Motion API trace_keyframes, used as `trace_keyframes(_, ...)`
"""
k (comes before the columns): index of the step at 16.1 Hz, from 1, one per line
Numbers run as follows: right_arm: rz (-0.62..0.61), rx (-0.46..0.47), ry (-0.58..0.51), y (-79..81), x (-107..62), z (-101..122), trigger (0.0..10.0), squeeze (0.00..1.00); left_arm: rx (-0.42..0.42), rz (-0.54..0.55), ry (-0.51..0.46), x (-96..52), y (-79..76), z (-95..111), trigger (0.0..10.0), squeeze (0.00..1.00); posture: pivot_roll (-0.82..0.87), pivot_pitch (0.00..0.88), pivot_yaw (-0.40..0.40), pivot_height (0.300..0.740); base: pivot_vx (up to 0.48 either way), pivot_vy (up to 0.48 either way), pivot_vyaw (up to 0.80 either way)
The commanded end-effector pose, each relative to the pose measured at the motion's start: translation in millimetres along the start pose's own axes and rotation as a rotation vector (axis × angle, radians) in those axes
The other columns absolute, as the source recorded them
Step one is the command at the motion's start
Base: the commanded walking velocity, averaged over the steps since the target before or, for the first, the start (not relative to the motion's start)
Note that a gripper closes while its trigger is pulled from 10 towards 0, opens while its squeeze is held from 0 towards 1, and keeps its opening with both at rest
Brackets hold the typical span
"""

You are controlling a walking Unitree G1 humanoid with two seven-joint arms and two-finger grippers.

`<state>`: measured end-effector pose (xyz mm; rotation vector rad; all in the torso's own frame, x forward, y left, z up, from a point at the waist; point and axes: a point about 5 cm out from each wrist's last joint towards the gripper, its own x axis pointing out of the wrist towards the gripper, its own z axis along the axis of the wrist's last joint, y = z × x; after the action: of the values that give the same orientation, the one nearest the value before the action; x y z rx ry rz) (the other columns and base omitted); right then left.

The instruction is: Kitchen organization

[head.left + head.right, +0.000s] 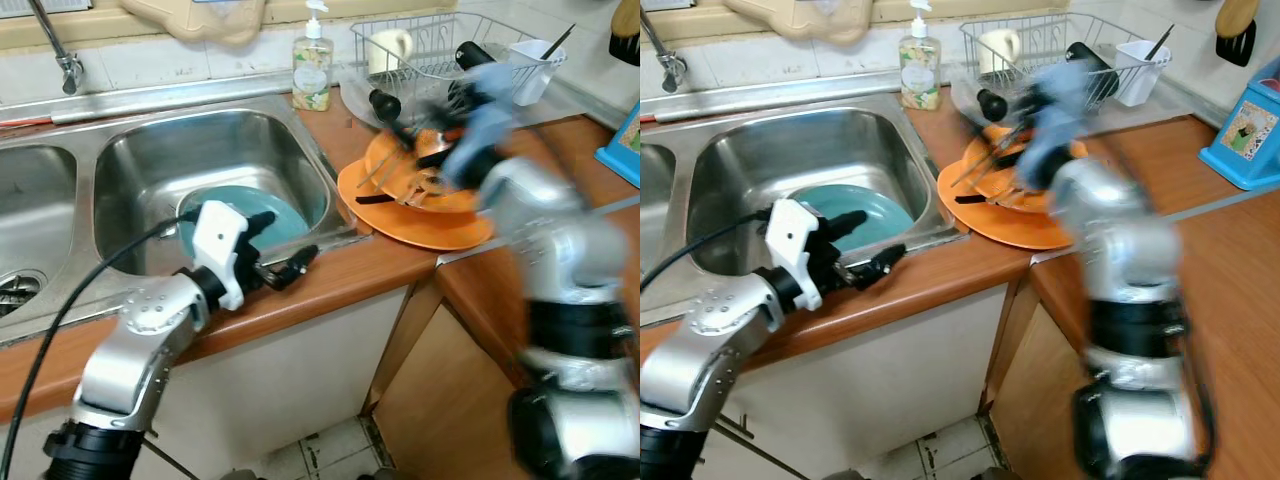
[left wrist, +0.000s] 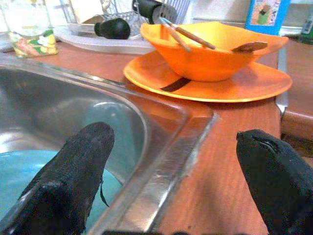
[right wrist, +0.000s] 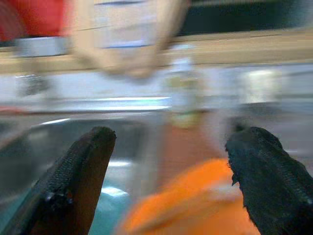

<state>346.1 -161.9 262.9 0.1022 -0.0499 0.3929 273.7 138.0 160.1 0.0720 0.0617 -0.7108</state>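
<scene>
Left hand [image 1: 283, 262] open, hovering at the sink [image 1: 318, 160] rim over the teal plate [image 1: 285, 215]. Right hand [image 3: 166, 181] open, blurred above the orange bowl [image 2: 210, 54] stacked on the orange plate [image 2: 254, 83] on the counter [image 1: 380, 265]. Bowl looks rigid, light, slick; utensils loose inside. Grip the rim.

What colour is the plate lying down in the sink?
Teal blue. The plate lies at the bottom of the right sink basin, clearest in the left eye view.

Home kitchen: steel sink [image 1: 130, 160], dish rack [image 1: 440, 50], wooden counter [image 1: 560, 160].
</scene>
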Motion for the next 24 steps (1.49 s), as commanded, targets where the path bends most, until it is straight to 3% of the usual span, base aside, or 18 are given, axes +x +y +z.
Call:
trace_keyframes(1, -0.046, 0.001, -0.003, -9.1, -1.9, 2, 10.0, 0.0, 0.023, -0.013, -0.017, 0.9, -2.8, 5, 10.0, 0.0, -0.08, 0.0, 0.016, 0.74, 0.0, 0.0, 0.0)
trace_keyframes(2, -0.11, -0.038, 0.06, -21.9, -6.6, -5, 10.0, 0.0, 0.025, -0.027, -0.016, 3.3, -5.3, 5, 10.0, 0.0, -0.08, 0.0, 0.015, 0.74, 0.0, 0.0, 0.0)
trace_keyframes(3, -0.125, -0.042, 0.069, -24.1, -7.4, -6, 10.0, 0.0, 0.026, -0.03, -0.016, 3.9, -5.9, 5, 10.0, 0.0, -0.08, 0.0, 0.015, 0.74, 0.0, 0.0, 0.0)
trace_keyframes(4, -0.264, -0.019, 0.093, -42.1, -12.7, -11, 10.0, 0.0, 0.03, -0.032, -0.017, 5.5, -7.7, 6, 10.0, 0.0, -0.08, 0.0, 0.01, 0.74, 0.0, 0.0, 0.0)
trace_keyframes(7, -0.451, -0.032, 0.128, -72.9, -31.2, -17, 10.0, 0.0, 0.023, -0.034, -0.013, 3.6, -11.5, 3, 10.0, 0.0, -0.08, 0.0, 0.007, 0.74, 0.0, 0.0, 0.0)
trace_keyframes(9, -0.537, -0.111, 0.188, -89.5, -45.3, -24, 10.0, 0.0, 0.019, -0.032, -0.009, 2.7, -12.3, 2, 10.0, 0.0, -0.08, 0.0, 0.003, 0.74, 0.0, 0.0, 0.0)
trace_keyframes(12, -0.609, -0.149, 0.261, -109.2, -60.7, -49, 10.0, 0.0, 0.017, -0.03, -0.01, 4.1, -11.9, 2, 10.0, 0.0, -0.09, 0.0, 0.003, 0.74, 0.0, 0.0, 0.0)
trace_keyframes(18, -0.498, -0.217, 0.348, -110.5, -52.6, -89, 10.0, 0.0, 0.029, -0.023, -0.012, 3.8, -6.3, 4, 10.0, 0.0, -0.08, 0.0, 0.007, 0.74, 0.0, 0.0, 0.0)
trace_keyframes(24, -0.407, -0.292, 0.398, -107.1, -36.2, -102, 10.0, 0.0, 0.032, -0.016, -0.016, 4.3, -4.7, 5, 10.0, 0.0, -0.07, 0.0, 0.001, 0.74, 0.0, 0.0, 0.0)
